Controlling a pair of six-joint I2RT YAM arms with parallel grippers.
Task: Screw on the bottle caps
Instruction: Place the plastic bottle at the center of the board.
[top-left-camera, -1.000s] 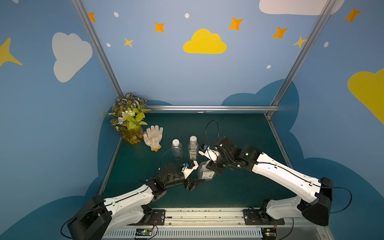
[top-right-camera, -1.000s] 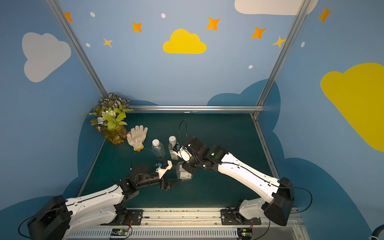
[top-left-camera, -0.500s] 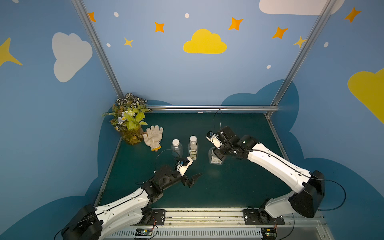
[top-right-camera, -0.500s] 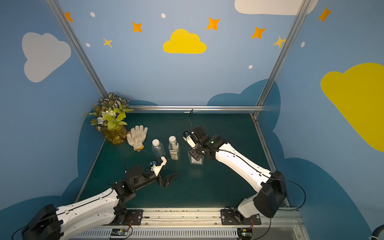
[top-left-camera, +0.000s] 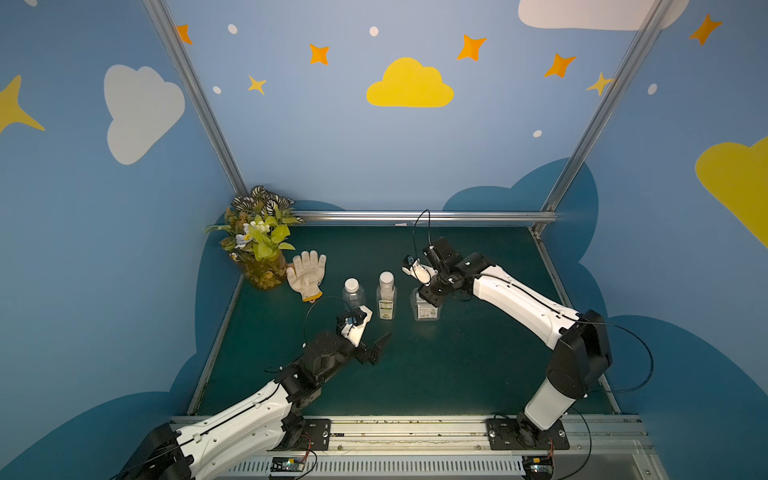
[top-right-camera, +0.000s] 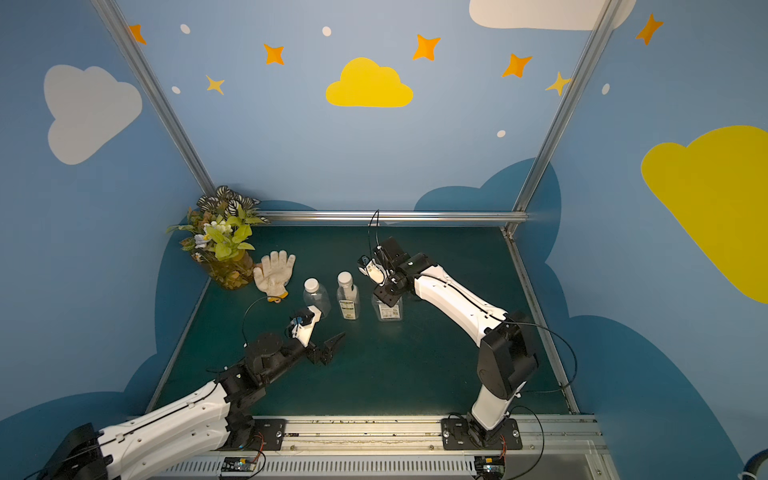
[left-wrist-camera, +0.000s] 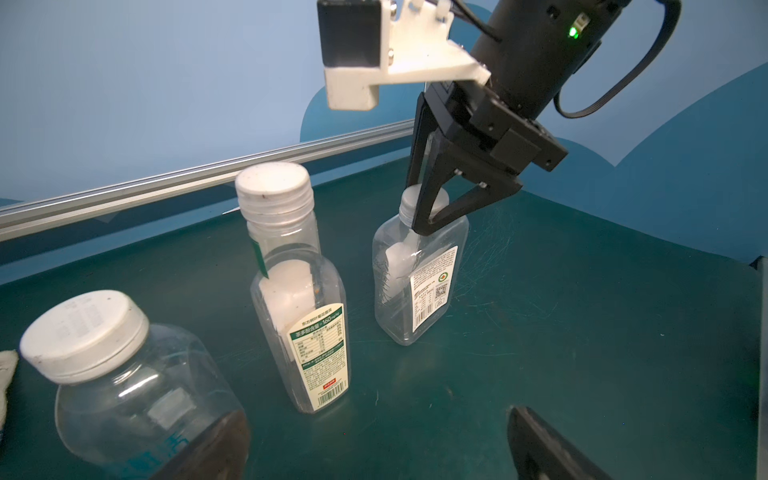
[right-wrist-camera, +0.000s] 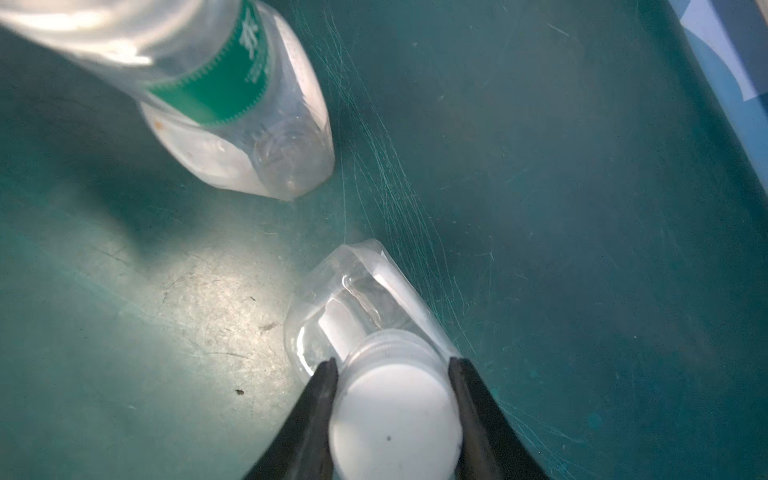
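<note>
green table (top-left-camera: 457, 374): three bottles stand upright in a row near its middle.
left gripper (top-left-camera: 374, 349): spread wide, empty, near the row, touching nothing.
right gripper (right-wrist-camera: 392, 370): set from above, clenched on the end cap (right-wrist-camera: 395, 419) of the flat-sided bottle (top-left-camera: 426, 309), one finger on each side of the rim.
slim bottle (top-left-camera: 386, 299) and round bottle (top-left-camera: 353, 293): alongside, slim cap (left-wrist-camera: 272, 185) and round cap (left-wrist-camera: 83, 332) seated.
judgement: bottles look empty, thin-walled and light. the gripped one has nothing steadying its body and is likely to spin or tip when twisted. caps are stiff and smooth on top; take them across the ribbed rim.
</note>
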